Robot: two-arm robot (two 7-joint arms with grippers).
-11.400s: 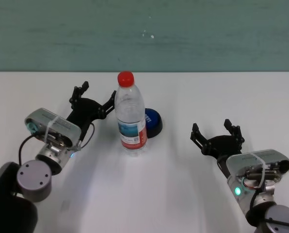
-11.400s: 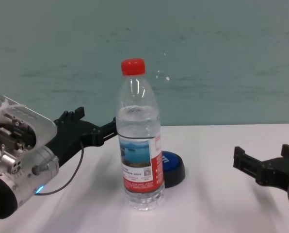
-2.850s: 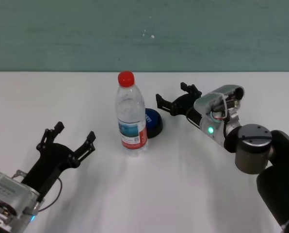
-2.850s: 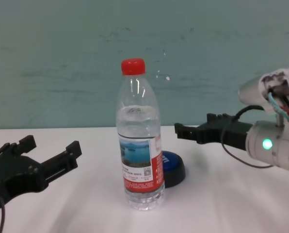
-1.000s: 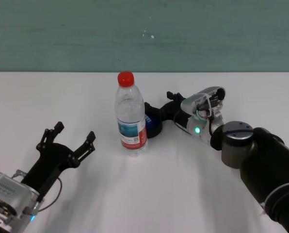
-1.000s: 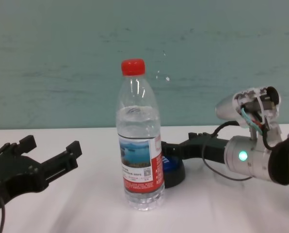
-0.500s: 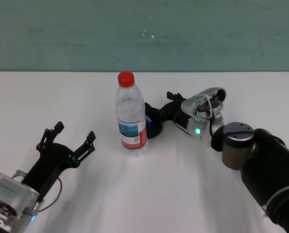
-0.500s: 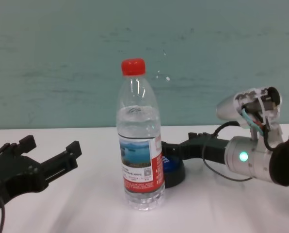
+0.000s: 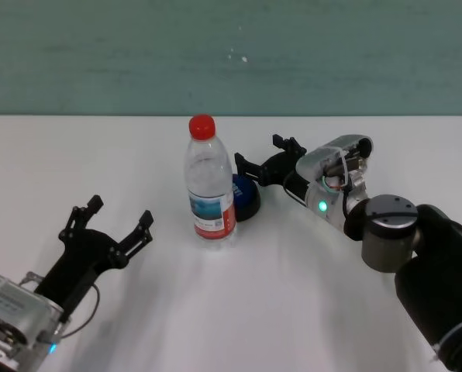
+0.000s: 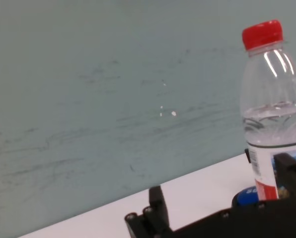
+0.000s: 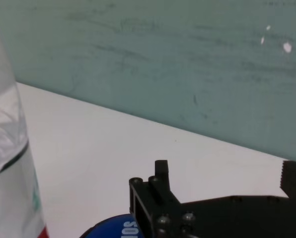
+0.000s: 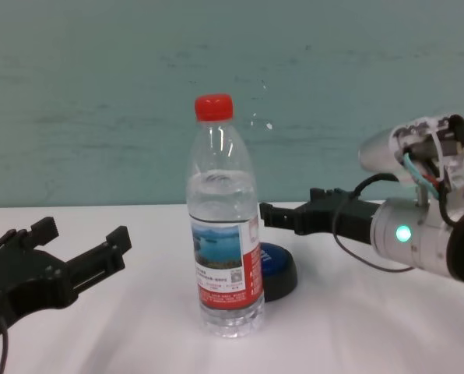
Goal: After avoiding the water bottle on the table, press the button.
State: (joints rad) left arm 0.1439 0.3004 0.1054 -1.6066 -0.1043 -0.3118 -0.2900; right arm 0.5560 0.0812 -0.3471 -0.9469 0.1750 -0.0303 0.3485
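Two grippers and two task items on one plain white smooth desk [image 9: 239,310], listed left to right.

Left gripper [image 9: 111,226]: black, fingers spread wide, holding nothing, parked over the near left part of the desk, well apart from the bottle. No change across the last few seconds.

Tall clear plastic water bottle with red screw cap and red-and-white lake label [image 9: 209,186]: upright at desk centre, part-filled. Position unchanged; no contact with either gripper. In the chest view it stands just in front of the button and hides that item's left part.

Low round dome button, blue top on wider black base [image 9: 246,197]: on the desk just behind and to the right of the bottle, close against its foot.

Right gripper [image 9: 263,158]: black, fingers spread, empty. Half a second ago it lay low, down on the button's right side. Now it stands higher and slightly back, hovering above the button's right edge with a clear gap under it in the chest view [image 12: 293,215]. The right wrist view shows the blue top below the fingers, the bottle off to one side.

Assessment: the approach came from the right, clear of the bottle, so the avoidance part looks met. The lift after low contact reads as a release following a press; whether the button actually actuated cannot be told. The task appears at or near its end, with withdrawal away from the bottle the likely remainder.
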